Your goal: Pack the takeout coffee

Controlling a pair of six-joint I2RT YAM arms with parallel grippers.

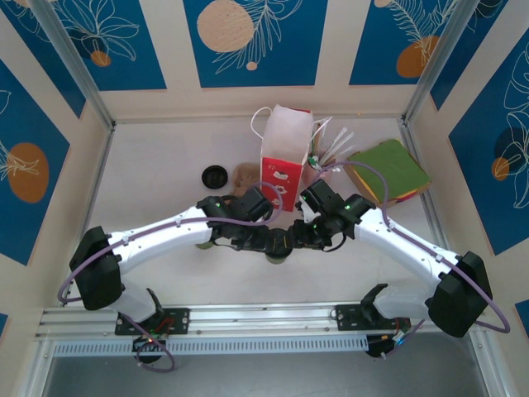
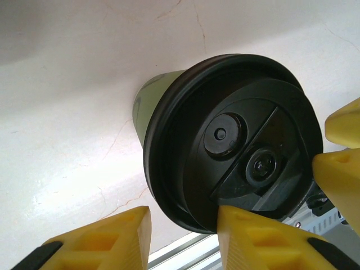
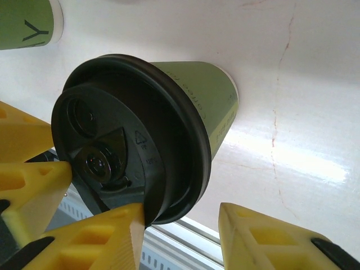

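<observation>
Two grippers point(image 2: 185, 239) point(image 3: 180, 239) closely flank the takeout coffee point(image 2: 236, 140).

Pretty slick rig tbh. The left arm point(image 1: 157, 237) and right arm point(image 1: 405, 244) are glossy white tubes with chunky black joint housings point(image 1: 99, 271). A purple cable point(image 1: 63, 281) loops along each, with tiny green lights point(image 1: 219, 201) near the wrists. The bright yellow fingers point(image 2: 253, 239) have moulded pockets and sit on black mounts.

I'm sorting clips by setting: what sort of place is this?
Likely a robot test booth, not a real café: printed blue wall panels, robot arms bolted to a metal rail, a paper bag and lidded cup.
</observation>
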